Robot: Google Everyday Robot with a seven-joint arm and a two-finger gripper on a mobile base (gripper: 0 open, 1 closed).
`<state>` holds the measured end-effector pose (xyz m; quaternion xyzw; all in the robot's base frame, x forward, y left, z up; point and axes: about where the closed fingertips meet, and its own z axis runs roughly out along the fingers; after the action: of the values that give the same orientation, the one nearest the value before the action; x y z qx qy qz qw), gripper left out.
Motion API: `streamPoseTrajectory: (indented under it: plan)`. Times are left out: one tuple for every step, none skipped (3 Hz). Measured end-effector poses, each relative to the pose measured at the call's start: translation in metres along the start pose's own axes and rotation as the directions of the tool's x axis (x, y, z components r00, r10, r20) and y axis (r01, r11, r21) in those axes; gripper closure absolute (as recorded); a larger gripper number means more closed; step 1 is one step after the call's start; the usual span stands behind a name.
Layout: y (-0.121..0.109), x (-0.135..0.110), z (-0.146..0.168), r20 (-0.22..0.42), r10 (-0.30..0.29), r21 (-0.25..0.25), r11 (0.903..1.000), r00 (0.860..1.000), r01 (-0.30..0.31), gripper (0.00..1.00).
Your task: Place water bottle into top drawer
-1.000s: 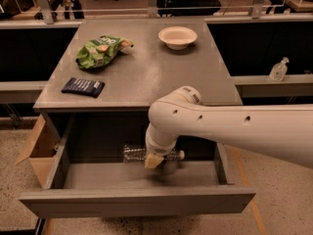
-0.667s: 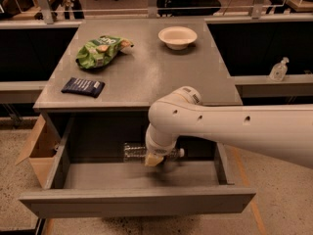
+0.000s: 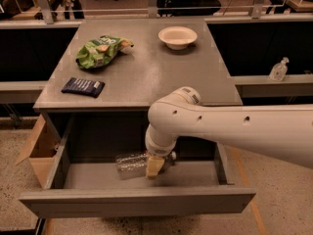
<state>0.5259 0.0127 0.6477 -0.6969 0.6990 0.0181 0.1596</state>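
With the bottle (image 3: 131, 162) lying on its side low in the open drawer (image 3: 137, 202) under the desk (image 3: 156, 77), and the end effector (image 3: 156, 165) at its right end (gripping or released, I cannot tell), best release fully, then lift straight up.

On the bench (image 3: 161, 77), a chip bag (image 3: 100, 51) lies near the rear left corner, a snack bar (image 3: 83, 86) by the left edge, a bowl (image 3: 177, 36) at the rear edge. Below the front edge, the top drawer (image 3: 137, 202) holds the water bottle (image 3: 131, 162) on its side, with the end effector (image 3: 155, 166) at its right end
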Motion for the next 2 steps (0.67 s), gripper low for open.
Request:
streamPoseTrajectory:
  plan:
    - [0.0000,0.0000,-0.0001,0.000,0.000,0.000,1.0000,1.000,0.000,0.00]
    - [-0.0018,0.0019,-0.0079,0.016,0.000,0.007,1.0000,1.000,0.000,0.00]
